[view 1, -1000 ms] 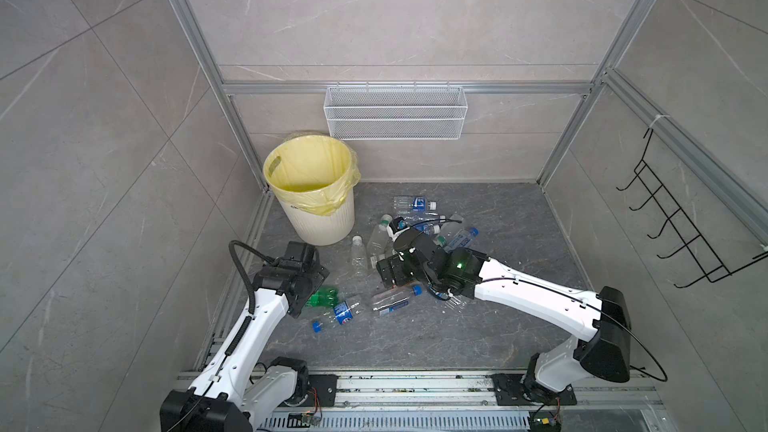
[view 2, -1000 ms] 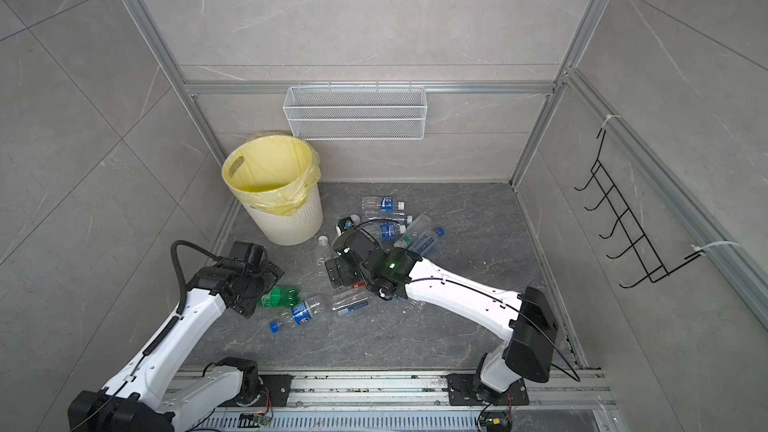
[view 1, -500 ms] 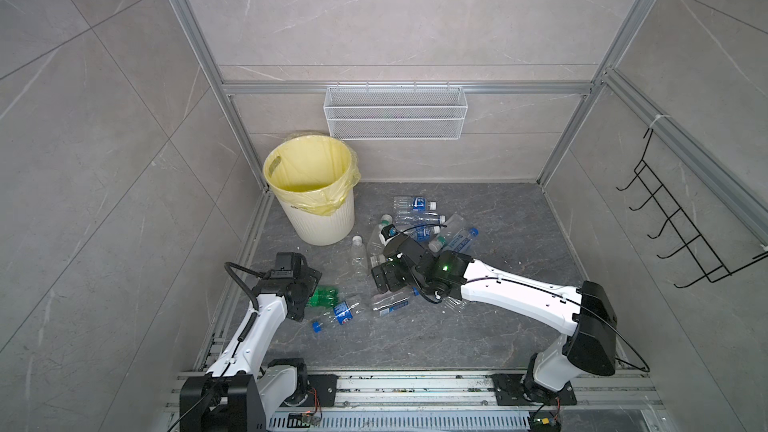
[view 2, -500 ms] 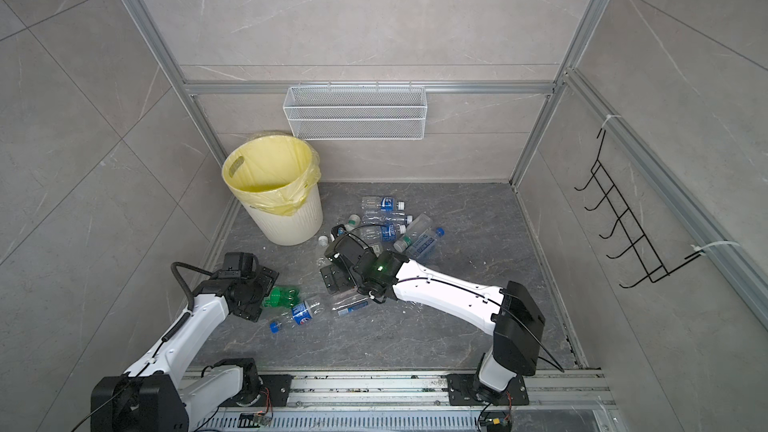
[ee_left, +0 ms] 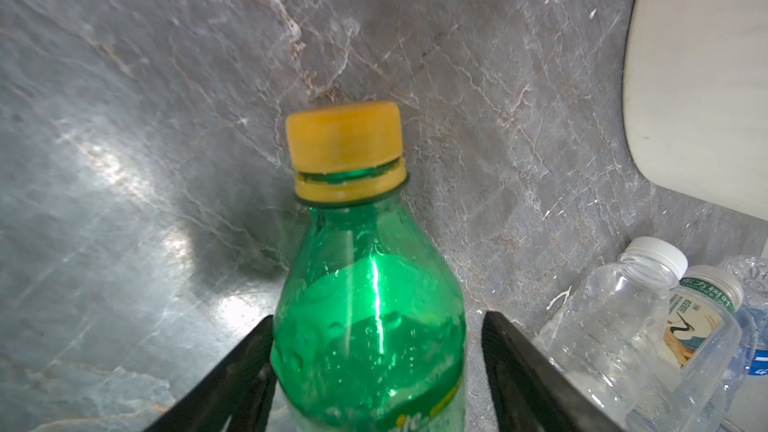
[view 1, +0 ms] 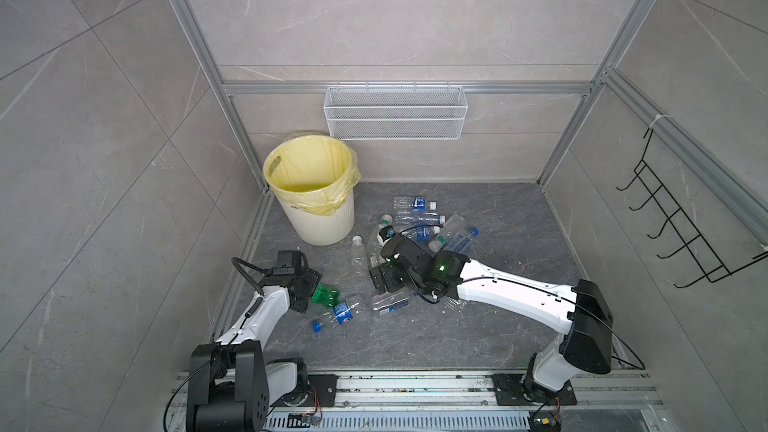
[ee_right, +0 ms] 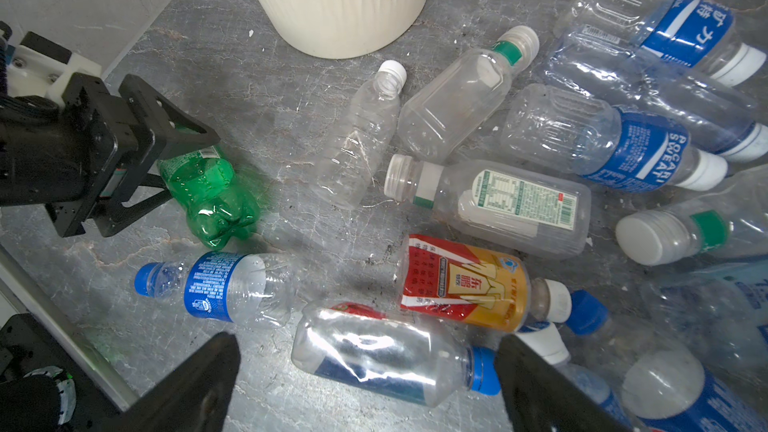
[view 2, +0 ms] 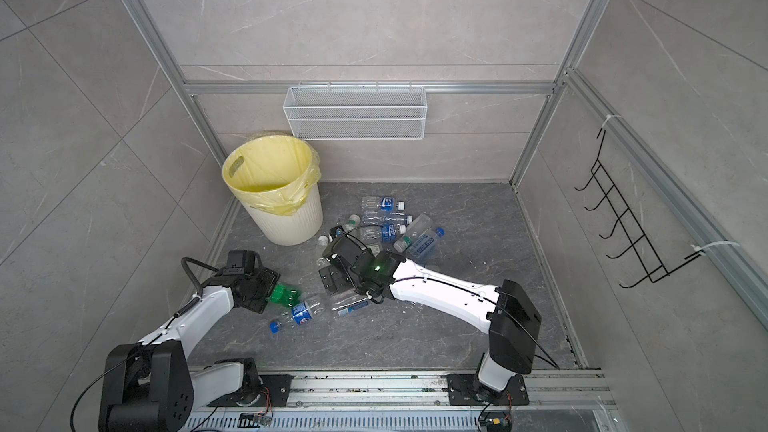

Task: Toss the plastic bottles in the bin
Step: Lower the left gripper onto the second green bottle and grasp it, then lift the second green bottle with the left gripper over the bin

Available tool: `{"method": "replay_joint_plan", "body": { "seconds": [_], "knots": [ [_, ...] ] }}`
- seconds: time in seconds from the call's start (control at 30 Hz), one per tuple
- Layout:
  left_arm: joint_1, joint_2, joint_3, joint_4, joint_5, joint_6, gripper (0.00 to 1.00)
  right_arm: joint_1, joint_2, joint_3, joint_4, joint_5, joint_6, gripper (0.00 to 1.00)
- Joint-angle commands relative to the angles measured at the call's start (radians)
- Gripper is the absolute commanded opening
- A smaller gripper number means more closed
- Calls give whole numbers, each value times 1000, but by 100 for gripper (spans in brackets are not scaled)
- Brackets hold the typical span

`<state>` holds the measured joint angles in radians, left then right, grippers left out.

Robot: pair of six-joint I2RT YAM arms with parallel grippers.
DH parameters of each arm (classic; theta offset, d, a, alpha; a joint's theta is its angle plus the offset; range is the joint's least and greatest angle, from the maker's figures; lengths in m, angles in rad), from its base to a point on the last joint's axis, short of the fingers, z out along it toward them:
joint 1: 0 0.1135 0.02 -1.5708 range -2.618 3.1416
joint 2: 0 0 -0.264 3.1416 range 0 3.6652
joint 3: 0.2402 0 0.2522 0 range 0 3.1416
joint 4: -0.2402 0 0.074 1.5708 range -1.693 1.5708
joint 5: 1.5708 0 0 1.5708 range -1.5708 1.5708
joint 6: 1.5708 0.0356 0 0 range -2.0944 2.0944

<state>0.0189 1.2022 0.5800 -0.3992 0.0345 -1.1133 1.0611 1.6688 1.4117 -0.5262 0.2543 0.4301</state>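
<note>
My left pincer point(ee_left: 378, 317) straddles the green yellow-capped plastic bottle point(ee_right: 216, 201) near the floor's point(view 1: 415, 338) left edge, jaws apart and unclamped, ready to carry it to the cream ribbed bin point(view 1: 320, 222); my right pincer point(ee_right: 368, 340) gapes empty.

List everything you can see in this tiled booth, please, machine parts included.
Bin: one, cream-white, yellow-lined, back left.
Green bottle: one, yellow cap, lying front left.
Clear bottles: a dozen or so, blue or white caps, strewn right of the bin.
Red-orange labelled bottle: one, among them.
Mesh basket: one, white, on the back wall.
Hook rack: one, black wire, on the right wall.
Floor: dark grey stone.
Left gripper: black, jaws astride the green bottle, gap on one side.
Right gripper: black, open above a blue-capped clear bottle.
</note>
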Motion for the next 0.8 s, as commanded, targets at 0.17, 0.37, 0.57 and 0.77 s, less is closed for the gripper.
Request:
{"method": "replay_joint_plan", "body": {
  "seconds": [0.17,0.37,0.57,0.77],
  "knots": [
    [6,4,-5,87,51,71,63,6,34,38,9,-14,27,100],
    [7,-60,3,180,132,143,58,7,36,53,9,-15,30,100],
    [7,-157,103,100,147,250,57,6,18,79,-4,-10,28,100],
    [5,-278,252,32,135,352,54,1,4,124,-24,3,14,100]
  ]
}}
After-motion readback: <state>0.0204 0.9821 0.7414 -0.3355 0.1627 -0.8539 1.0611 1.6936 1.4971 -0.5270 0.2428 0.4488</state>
